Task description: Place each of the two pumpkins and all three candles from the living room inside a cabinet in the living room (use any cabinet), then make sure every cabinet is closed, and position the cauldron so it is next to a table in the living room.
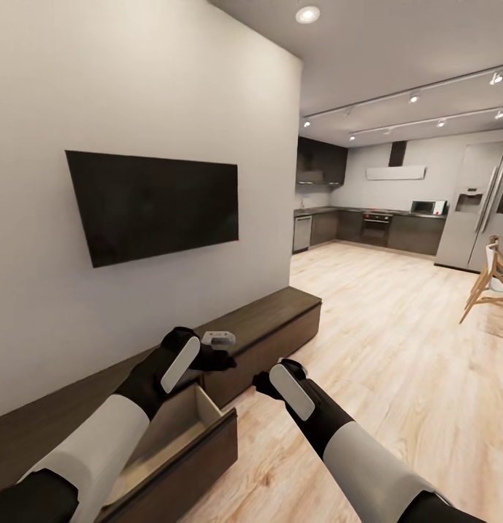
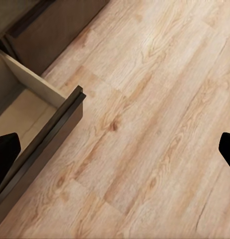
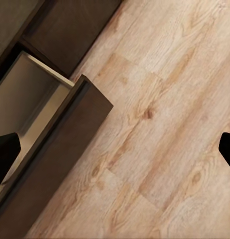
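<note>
From the head camera I see the cabinet (image 1: pixel 262 323) running along the white wall below the black TV screen (image 1: pixel 153 203), with one drawer (image 1: pixel 180 443) pulled out toward me. My left gripper (image 1: pixel 221 349) hangs above the far end of that open drawer. Just behind it, on the cabinet top, lies a small grey-white object (image 1: pixel 219 337) I cannot identify; it is partly hidden by the gripper. From here I cannot tell how far the left fingers are spread.

The left wrist camera fills that in: one dark fingertip (image 2: pixel 5 152) sits at one edge of the frame and the other at the opposite edge, spread wide with nothing held. Between them I see the drawer's pale inner wall (image 2: pixel 32 79), its dark front edge (image 2: pixel 55 134) and wooden floor (image 2: pixel 154 109).

My right gripper (image 1: pixel 266 383) hovers over the floor just beside the drawer's front corner. Its wrist camera also shows the fingertips (image 3: pixel 5 152) spread wide and empty, with the drawer interior (image 3: pixel 30 99) and its dark front panel (image 3: pixel 70 144) below.

Further from the cabinet, the head view takes in the kitchen units (image 1: pixel 368 229), a steel fridge (image 1: pixel 477 207) and a wooden chair (image 1: pixel 491 280).
</note>
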You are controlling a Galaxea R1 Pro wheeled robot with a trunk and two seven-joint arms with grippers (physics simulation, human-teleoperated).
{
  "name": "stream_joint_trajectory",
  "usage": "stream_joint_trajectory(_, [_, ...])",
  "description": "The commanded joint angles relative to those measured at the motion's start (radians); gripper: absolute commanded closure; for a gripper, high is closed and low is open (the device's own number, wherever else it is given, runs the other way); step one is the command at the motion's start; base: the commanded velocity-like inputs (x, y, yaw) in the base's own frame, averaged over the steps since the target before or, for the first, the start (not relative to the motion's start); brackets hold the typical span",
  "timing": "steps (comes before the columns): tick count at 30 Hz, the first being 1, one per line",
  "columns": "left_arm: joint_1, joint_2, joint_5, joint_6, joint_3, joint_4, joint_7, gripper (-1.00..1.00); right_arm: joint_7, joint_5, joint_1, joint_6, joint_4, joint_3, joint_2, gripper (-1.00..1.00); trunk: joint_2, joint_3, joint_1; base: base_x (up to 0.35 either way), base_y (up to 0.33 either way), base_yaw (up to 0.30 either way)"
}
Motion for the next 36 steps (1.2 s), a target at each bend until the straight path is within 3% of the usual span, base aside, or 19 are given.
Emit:
stream_joint_trajectory(1, [-0.001,0.000,0.011,0.002,-0.002,-0.001,0.010,-1.00,-0.007,-0.004,-0.001,0.003,-0.001,0.001,0.000,-1.00,0.007,0.002,-0.004,0.000,0.000,-0.070])
stream_joint_trajectory(36, [-0.001,0.000,0.011,0.002,-0.004,0.001,0.011,-1.00,-0.007,-0.006,-0.001,0.010,0.008,-0.001,0.000,-1.00,0.252,0.140,-0.138,0.000,0.000,-0.224])
